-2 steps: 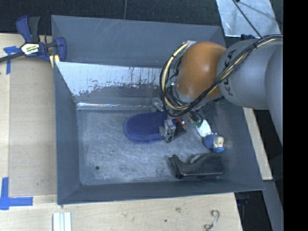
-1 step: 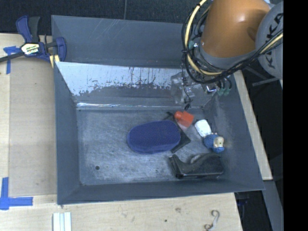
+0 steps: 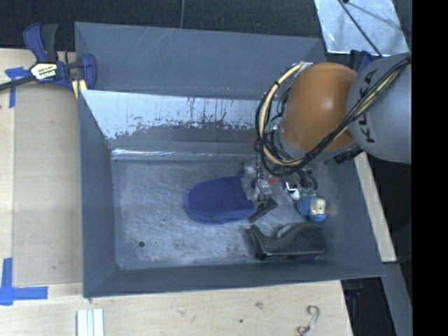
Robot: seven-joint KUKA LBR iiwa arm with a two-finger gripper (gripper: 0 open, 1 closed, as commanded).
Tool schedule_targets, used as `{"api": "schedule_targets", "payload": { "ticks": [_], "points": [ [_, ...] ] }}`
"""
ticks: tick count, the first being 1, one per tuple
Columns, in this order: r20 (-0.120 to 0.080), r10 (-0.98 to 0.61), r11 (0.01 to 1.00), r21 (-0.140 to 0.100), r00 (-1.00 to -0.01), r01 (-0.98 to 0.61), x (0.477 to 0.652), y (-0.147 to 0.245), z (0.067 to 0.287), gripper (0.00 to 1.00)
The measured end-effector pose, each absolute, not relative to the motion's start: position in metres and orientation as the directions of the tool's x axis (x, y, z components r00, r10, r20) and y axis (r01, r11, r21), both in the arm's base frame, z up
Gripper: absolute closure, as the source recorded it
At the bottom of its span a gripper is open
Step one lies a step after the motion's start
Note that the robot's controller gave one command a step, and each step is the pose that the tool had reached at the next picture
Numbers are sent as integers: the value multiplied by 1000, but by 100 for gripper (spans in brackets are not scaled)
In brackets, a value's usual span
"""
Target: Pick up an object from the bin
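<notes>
I see the gripper [image 3: 257, 196] low at the right end of the blue oval pad [image 3: 215, 200], mid-floor of the bin [image 3: 98, 208]. Whether it is spread or closed, I cannot tell. A black case [image 3: 288, 242] lies near.

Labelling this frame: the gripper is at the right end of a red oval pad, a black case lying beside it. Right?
No: the camera view shows the oval pad is blue, not red. The gripper is at its right end, the black case beside it.
</notes>
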State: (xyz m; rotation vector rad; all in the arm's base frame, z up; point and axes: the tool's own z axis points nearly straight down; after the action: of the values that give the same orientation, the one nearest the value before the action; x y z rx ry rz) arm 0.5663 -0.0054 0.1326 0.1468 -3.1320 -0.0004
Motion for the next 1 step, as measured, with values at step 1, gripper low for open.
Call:
{"api": "schedule_targets", "payload": {
  "ticks": [1],
  "points": [
    [-3,-94,996,0,-996,-94,569,-5,137,0]
  ]
}}
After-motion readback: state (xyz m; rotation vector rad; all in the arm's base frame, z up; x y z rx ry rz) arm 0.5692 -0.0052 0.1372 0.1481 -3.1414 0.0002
